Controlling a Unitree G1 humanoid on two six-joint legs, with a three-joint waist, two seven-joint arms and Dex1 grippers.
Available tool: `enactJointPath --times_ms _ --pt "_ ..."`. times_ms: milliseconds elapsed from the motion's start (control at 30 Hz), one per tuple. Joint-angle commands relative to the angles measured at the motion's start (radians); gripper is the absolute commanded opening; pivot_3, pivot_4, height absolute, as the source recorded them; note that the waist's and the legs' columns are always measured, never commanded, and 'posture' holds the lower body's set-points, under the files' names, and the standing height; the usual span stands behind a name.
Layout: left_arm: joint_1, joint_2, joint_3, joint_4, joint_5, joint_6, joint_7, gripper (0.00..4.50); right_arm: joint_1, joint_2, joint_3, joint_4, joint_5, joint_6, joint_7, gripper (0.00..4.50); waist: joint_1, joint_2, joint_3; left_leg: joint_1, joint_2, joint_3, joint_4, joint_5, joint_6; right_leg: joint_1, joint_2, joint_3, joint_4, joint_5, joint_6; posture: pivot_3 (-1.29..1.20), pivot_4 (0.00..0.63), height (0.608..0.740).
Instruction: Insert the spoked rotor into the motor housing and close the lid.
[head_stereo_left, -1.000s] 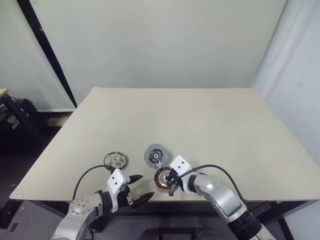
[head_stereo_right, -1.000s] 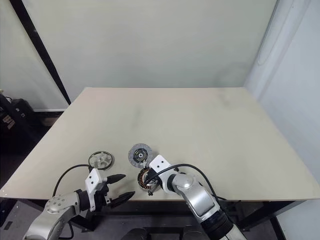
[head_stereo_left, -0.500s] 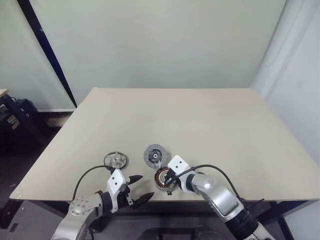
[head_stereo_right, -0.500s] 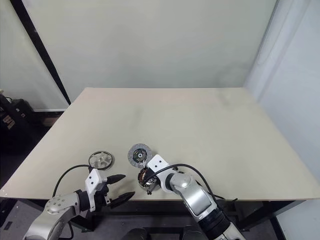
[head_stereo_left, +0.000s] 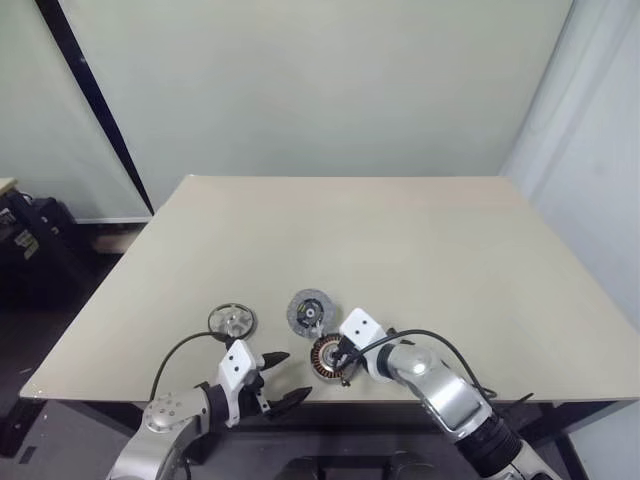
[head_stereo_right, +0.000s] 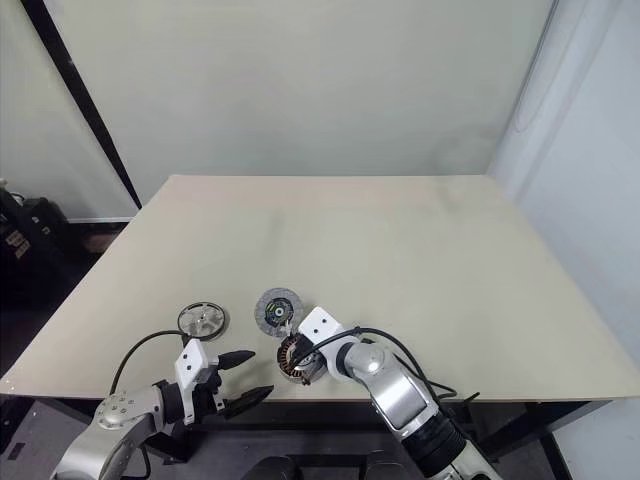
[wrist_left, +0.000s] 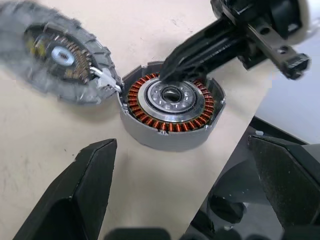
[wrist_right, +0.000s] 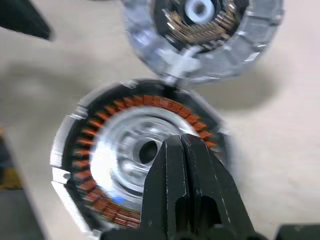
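Note:
The motor housing (head_stereo_left: 326, 357) stands near the table's front edge, its copper windings ringing a silvery centre (wrist_left: 171, 98). My right gripper (head_stereo_left: 341, 361) is shut with nothing in it, and its joined fingertips (wrist_right: 177, 147) point down onto the housing's inner ring beside the centre hole. The lid (head_stereo_left: 311, 311) lies flat just beyond the housing, its edge meeting the housing's rim (wrist_left: 116, 86). The spoked rotor (head_stereo_left: 231, 321) lies alone on the table to the left. My left gripper (head_stereo_left: 291, 375) hangs open at the table's front edge, left of the housing and empty.
The beige table (head_stereo_left: 400, 250) stretches bare behind and to the right of the parts. Its front edge (head_stereo_left: 200, 398) runs close under both grippers. A dark pole (head_stereo_left: 95, 105) leans at the back left.
My right wrist has rolled slightly while its tips stay at the housing. The left gripper has shifted slightly to the right, and the parts have not moved.

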Motion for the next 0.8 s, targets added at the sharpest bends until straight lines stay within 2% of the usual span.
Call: enactJointPath --times_ms 33,567,667,800 --pt "-0.017 -0.002 0.001 -0.008 0.005 -0.018 0.000 4.50 -0.021 0.004 -0.012 -0.032 -0.018 -0.027 -0.012 0.04 0.000 0.000 0.000 0.000 0.000 0.000 0.000 0.000 0.000 0.000 0.000 0.000 0.000 0.000 0.000 0.00 0.000 0.740" --pt "-0.015 0.004 0.005 -0.006 0.012 -0.021 -0.003 4.50 -0.009 0.013 -0.013 -0.111 0.030 0.107 0.043 0.04 0.000 0.000 0.000 0.000 0.000 0.000 -0.001 0.000 0.000 0.000 0.000 0.000 0.000 0.000 0.000 0.00 0.000 0.740" --pt "-0.017 0.005 0.005 -0.007 0.012 -0.019 -0.004 4.50 -0.007 0.017 -0.012 -0.110 0.029 0.108 0.036 0.62 0.000 0.000 0.000 0.000 0.000 0.000 -0.001 0.000 0.000 0.000 0.000 0.000 0.000 0.000 0.000 0.00 0.000 0.740" --pt "-0.017 0.005 0.005 -0.008 0.013 -0.018 -0.005 4.50 -0.002 0.022 -0.015 -0.103 0.024 0.102 0.023 1.98 0.000 0.000 0.000 0.000 0.000 0.000 -0.001 0.000 0.000 -0.001 0.000 0.000 0.000 0.000 0.000 0.00 0.000 0.740"
